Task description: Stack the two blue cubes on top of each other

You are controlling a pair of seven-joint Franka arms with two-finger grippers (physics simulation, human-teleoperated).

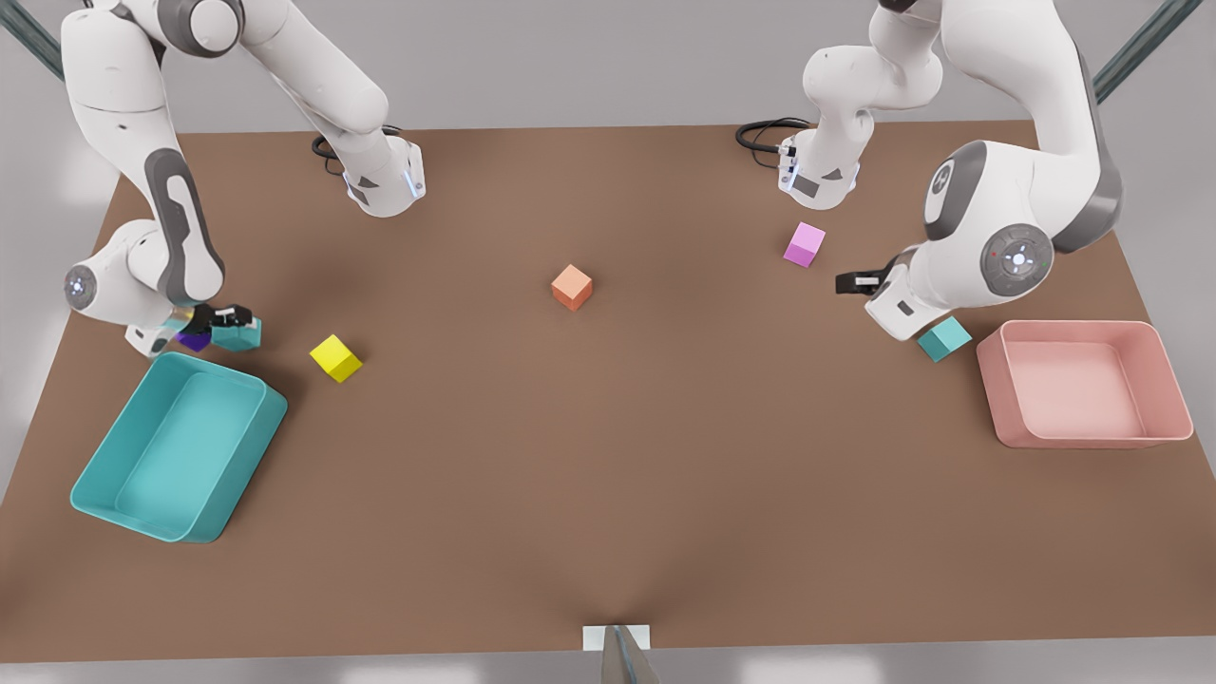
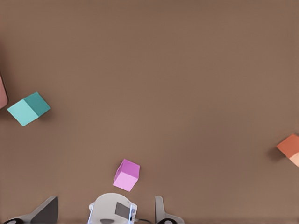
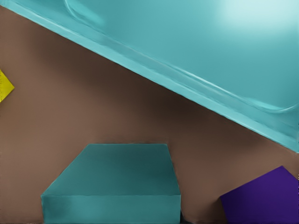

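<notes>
One blue cube (image 1: 236, 332) sits at the front view's left, at the right claw (image 1: 231, 317), just beside the purple cube (image 1: 195, 339) and near the teal tray (image 1: 242, 446). The claw's dark fingers sit over this cube, but I cannot tell whether they grip it. The right wrist view shows the same cube (image 3: 114, 186) up close on the worktop (image 3: 93, 107), the purple cube (image 3: 266, 198) beside it and the tray's rim (image 3: 163, 74) beyond, with a yellow cube (image 3: 3, 85) cut off at the edge.

The other blue cube (image 1: 944, 338) lies at the front view's right, by the pink tray (image 1: 993, 380), partly under the left arm. The left claw (image 1: 855, 282) hovers near it; its opening cannot be made out. The left wrist view shows that cube (image 2: 29, 108) free on the worktop, apart from the pink cube (image 2: 126, 175) and orange cube (image 2: 290, 148).
</notes>
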